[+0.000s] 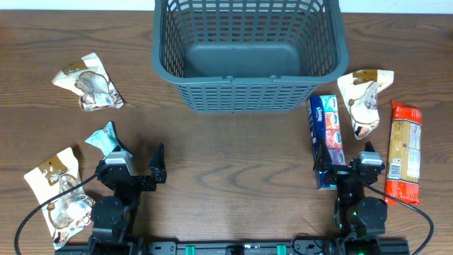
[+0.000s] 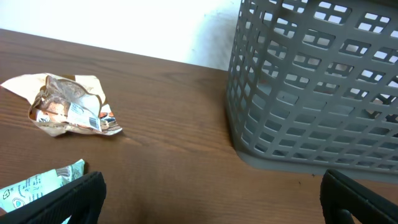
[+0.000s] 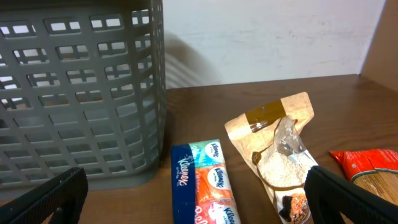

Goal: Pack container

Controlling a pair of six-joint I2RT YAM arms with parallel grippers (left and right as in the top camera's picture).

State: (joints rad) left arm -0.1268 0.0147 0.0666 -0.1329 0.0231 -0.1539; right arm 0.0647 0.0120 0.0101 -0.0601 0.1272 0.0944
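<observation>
Basket [image 1: 241, 95]: far middle of the table [image 1: 233, 184], upright, looks empty so far. It's ahead of both tools, forward-right of the left one and forward-left of the right one.
Far pouch [image 1: 88, 83]: crumpled tan pack on the left, well apart from the basket.
Near pouch [image 1: 60, 195]: same kind of pack, near-left corner, beside the left arm's base.
Teal pack [image 1: 105, 138]: just beside the left tool's outer finger. Can't tell if it's touching.
Left tool [image 1: 139, 161]: jaws wide apart, gripping nothing, only bare table between them in the wrist view.
Right tool [image 1: 348, 164]: jaws wide apart too, nothing gripped.
Tissues [image 1: 325, 138]: the bit that matters imo. They lie straight ahead of the right tool, a touch toward its inner side. The long axis runs away from the robot toward the basket, so the jaws would close across the narrow width. The near end sits right by the inner finger.
Right pouch [image 1: 363, 99]: tan, just right of the tissues' far half, near the basket's right corner.
Orange pack [image 1: 403, 152]: far right, long axis also running away from the robot, just outside the right tool.
Nearer arm: right for the tissues, left for the teal pack.
My guess: tissues go first, then carry forward-left into the basket.
</observation>
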